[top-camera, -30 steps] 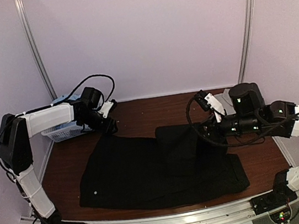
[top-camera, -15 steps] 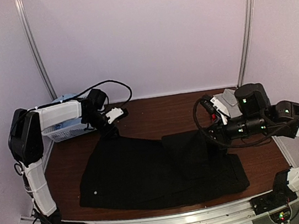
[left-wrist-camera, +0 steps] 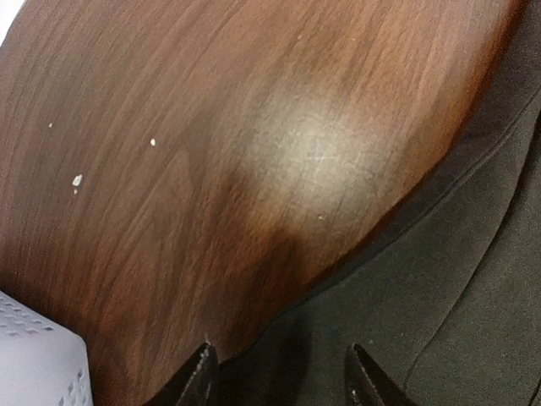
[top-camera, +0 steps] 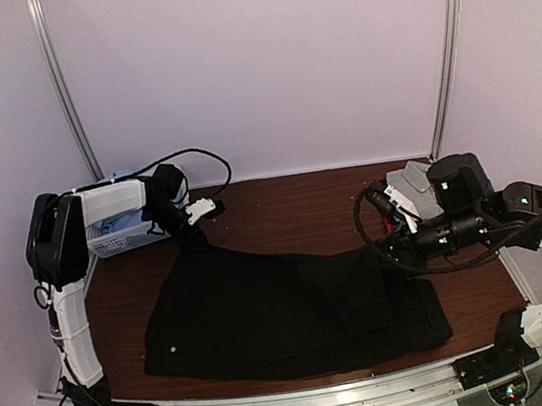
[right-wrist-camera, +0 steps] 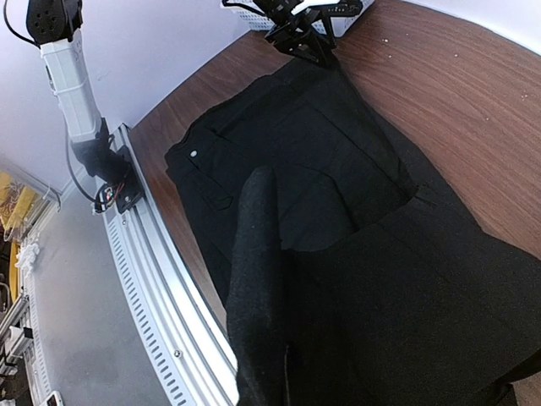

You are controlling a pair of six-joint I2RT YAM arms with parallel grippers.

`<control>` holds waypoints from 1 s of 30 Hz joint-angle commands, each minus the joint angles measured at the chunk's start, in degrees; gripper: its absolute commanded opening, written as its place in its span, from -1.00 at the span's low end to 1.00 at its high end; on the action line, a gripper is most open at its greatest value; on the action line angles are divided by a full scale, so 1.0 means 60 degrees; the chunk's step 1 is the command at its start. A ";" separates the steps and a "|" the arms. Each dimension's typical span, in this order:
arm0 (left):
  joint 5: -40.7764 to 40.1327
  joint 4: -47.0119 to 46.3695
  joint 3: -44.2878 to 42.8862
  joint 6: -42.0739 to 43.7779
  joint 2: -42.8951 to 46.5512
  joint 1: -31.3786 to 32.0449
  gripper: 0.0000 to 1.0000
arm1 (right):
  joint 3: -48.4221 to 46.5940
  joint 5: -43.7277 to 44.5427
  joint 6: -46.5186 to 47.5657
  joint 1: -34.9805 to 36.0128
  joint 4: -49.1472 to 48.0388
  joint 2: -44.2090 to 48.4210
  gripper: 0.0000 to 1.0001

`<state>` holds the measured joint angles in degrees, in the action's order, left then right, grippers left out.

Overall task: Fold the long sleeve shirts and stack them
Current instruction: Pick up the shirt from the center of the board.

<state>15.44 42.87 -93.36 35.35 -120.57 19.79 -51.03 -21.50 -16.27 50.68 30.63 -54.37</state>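
Moved: the flap doubled over the middle of the black trousers (top-camera: 266, 310) a second ago has been dragged toward the right of the overhead frame and lies flatter. The right claw (top-camera: 385, 239) has drawn back with it, and the left claw (left-wrist-camera: 279, 381) has shifted a little at upper left.
Trousers now: spread over the lower middle of the table (top-camera: 281, 202), their far-left corner peaking toward the left claw, beside the basket (top-camera: 115, 242).
Left claw: fingers partly apart, straddling the trousers' edge. The cloth between them looks flat, not pinched.
Right claw: closed tight on a raised ridge of the black cloth at the right of the frame.
Handling: light and limp, I'd judge. It will sag, trail and slide on the wood, and isn't fragile.
Where to hold: probably a stitched hem or waistband corner, one per claw, so the fold stays square.
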 commanded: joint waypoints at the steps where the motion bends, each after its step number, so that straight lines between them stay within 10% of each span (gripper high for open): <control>1: 0.0853 0.0330 -0.0468 0.0399 -0.0266 -0.0159 0.05 | -0.0197 -0.0451 -0.0016 -0.0090 0.0178 0.0241 -1.00; 15: 0.1919 0.1378 -0.1279 0.0889 -0.1247 -0.0193 0.02 | -0.0413 -0.0723 -0.0027 -0.0315 0.0654 0.0557 -1.00; 30: 0.1795 0.1319 -0.1232 0.0434 -0.0366 -0.0153 -0.85 | -0.0393 -0.0664 0.0046 -0.0484 0.0827 0.0684 -1.00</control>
<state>25.69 51.09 -100.01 38.85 -127.33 19.05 -51.70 -25.08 -16.27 48.16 35.42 -51.18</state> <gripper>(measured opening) 0.137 0.007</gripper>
